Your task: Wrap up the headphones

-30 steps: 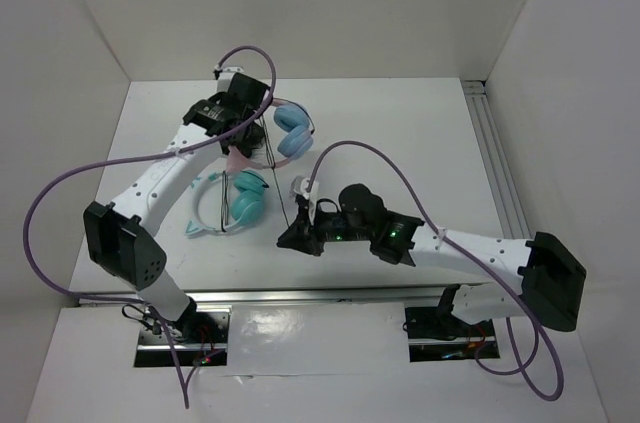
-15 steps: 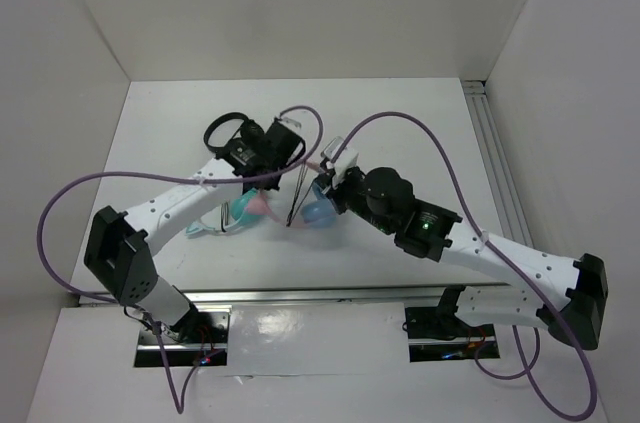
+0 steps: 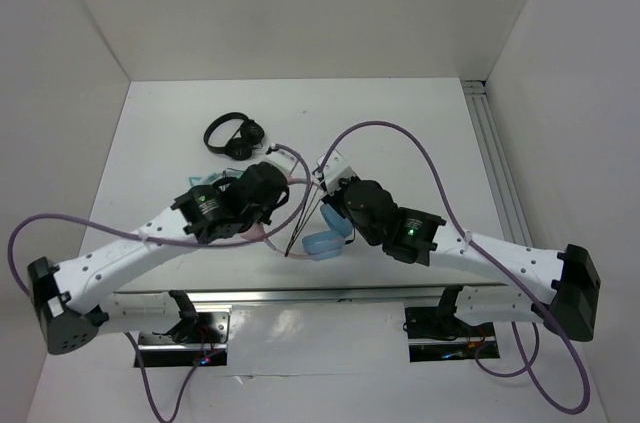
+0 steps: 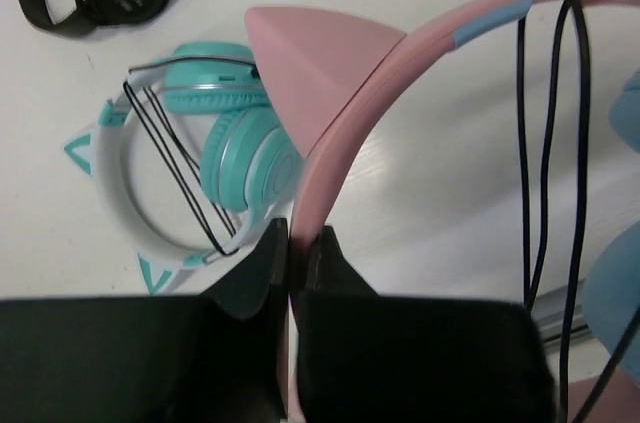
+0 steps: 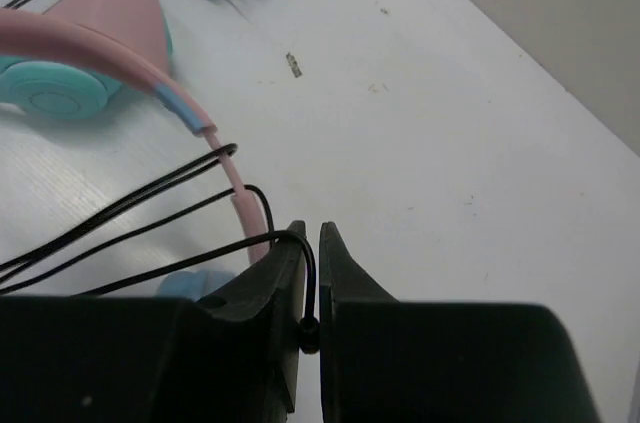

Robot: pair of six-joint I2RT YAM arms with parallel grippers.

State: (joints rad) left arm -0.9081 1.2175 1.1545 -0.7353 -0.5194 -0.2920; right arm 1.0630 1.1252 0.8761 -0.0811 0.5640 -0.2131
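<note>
Near the teal headphones point(image 4: 238, 148), left gripper point(image 4: 297, 235) is clamped on the pink headphones point(image 4: 345, 133) headband; right gripper point(image 5: 309, 235) pinches their black cable point(image 5: 130, 204) close by.

White-walled work cell
A white table point(image 3: 420, 133) stood between plain white walls point(image 3: 300, 3), a metal rail point(image 3: 497, 173) along its right edge.

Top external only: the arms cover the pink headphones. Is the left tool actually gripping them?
Observer: Yes. The left wrist view shows the left tool shut on the pink headband, close to a cat ear.
Operator: Right tool?
Observer: The right tool is pinching the thin black cable; several strands cross the headband.
Operator: Anything underneath?
Observer: Teal-and-white cat-ear headphones lie below the headband.
</note>
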